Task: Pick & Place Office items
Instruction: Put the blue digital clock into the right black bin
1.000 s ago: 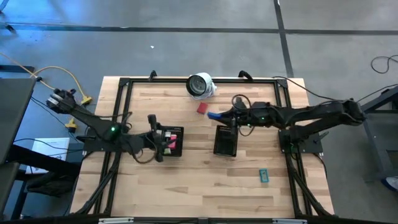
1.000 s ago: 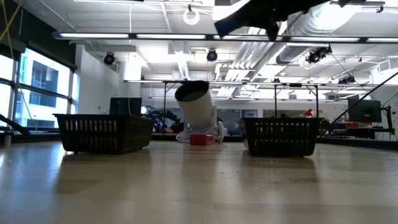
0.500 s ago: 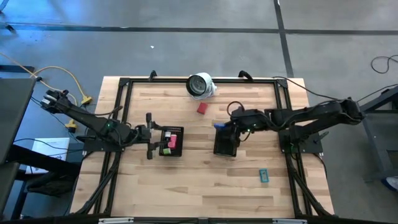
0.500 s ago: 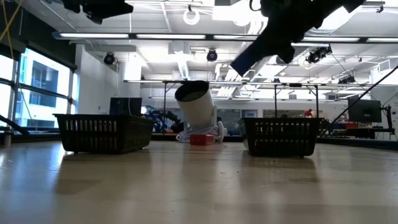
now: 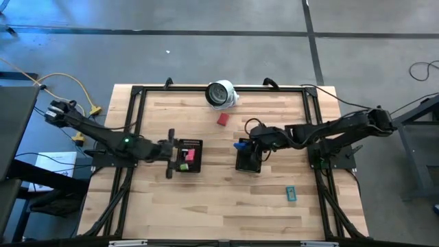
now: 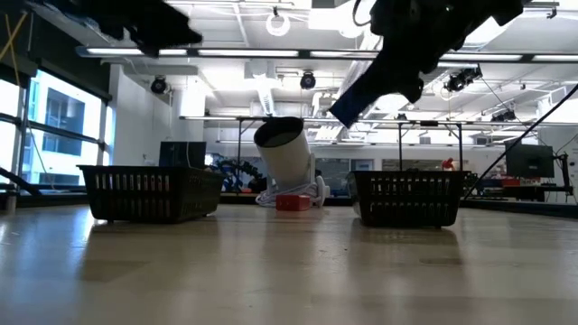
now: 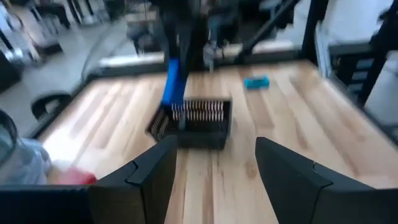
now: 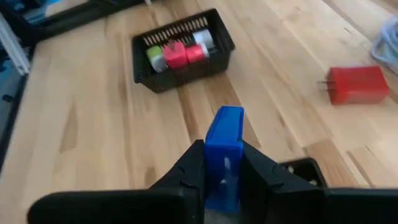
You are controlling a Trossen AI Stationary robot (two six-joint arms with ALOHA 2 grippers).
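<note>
Right hand [image 8: 222,180] clamped on small, stiff, light blue piece [image 8: 224,149] by its flat sides; left hand [image 7: 214,163] open, empty.

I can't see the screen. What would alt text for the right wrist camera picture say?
The right gripper pinches an upright blue piece over a wooden table. Beyond it sits a black mesh tray holding green, red and pink pieces, and a red block lies apart on the wood.

Blue piece [image 8: 222,152] stands pinched upright at centre; red piece [image 5: 223,119] lies upper centre; teal piece [image 5: 291,193] lower right; pink piece [image 5: 188,156] and green piece [image 8: 153,56] in left tray.
</note>
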